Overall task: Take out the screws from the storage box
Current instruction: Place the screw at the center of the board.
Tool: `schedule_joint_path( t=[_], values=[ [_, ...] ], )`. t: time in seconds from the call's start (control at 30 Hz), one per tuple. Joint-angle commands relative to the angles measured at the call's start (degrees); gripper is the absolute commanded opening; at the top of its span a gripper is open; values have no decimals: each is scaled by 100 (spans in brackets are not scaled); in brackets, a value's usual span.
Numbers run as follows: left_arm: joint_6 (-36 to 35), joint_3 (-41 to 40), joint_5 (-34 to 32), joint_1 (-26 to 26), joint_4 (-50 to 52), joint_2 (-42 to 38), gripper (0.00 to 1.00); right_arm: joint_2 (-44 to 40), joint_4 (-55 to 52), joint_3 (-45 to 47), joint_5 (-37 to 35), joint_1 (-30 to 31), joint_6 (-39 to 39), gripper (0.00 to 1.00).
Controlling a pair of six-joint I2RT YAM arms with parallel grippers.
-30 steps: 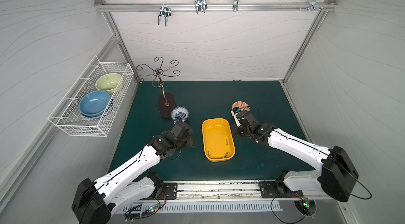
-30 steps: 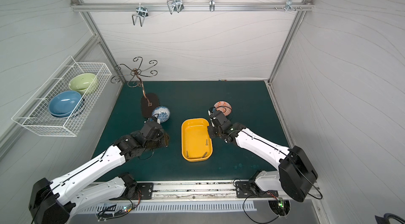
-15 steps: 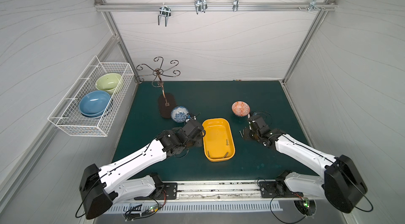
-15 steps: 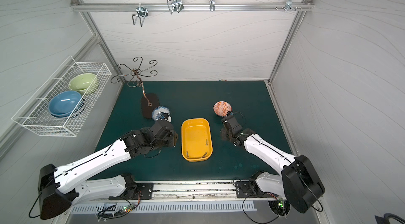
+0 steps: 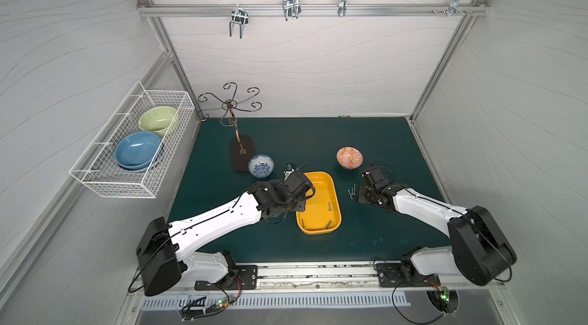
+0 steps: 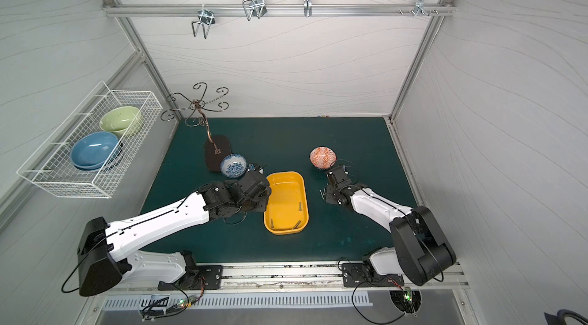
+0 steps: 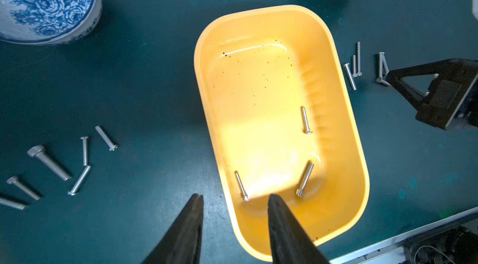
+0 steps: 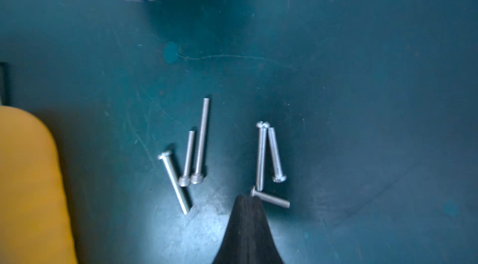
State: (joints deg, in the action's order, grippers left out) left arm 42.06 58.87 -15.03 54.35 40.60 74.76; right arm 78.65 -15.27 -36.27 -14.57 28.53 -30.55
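Left pincer (image 7: 236,198) partly spread, holding nothing, straddling storage box (image 7: 258,94) wall | right pincer (image 8: 245,199) closed, empty, beside storage box | three screws (image 7: 306,120) inside it | I risk snagging wall, tipping box.

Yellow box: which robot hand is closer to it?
Left. The left gripper hangs over the rim of the yellow box; the right gripper is apart from it, by loose screws.

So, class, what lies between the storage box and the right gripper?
Loose screws on the mat, between storage box and right gripper; the left wrist view shows it.
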Motion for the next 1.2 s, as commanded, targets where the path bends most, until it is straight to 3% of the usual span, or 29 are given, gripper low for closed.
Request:
schedule_joint_path(
  t=[0.0,0.43,0.57,0.73,0.87,1.07,1.17],
  values=[
    [-93,304,-70,32,-43,181,43,80,113,-102,88,-56,-87,0],
    [-158,318,-25,102,-166,421,45,79,282,-103,218,-85,68,0],
    [-315,371,23,129,-184,559,46,-343,389,-51,228,-80,203,25],
    [-779,728,98,128,-75,843,47,-447,477,-132,245,-85,210,28],
    [-1076,1003,203,135,130,1064,45,-337,693,-243,496,-76,342,25],
    [-1278,1029,514,138,-271,1251,45,-1057,1056,143,419,-72,519,32],
    [-1118,1096,343,164,-81,1386,45,-1676,1565,674,566,-67,465,43]
  ],
)
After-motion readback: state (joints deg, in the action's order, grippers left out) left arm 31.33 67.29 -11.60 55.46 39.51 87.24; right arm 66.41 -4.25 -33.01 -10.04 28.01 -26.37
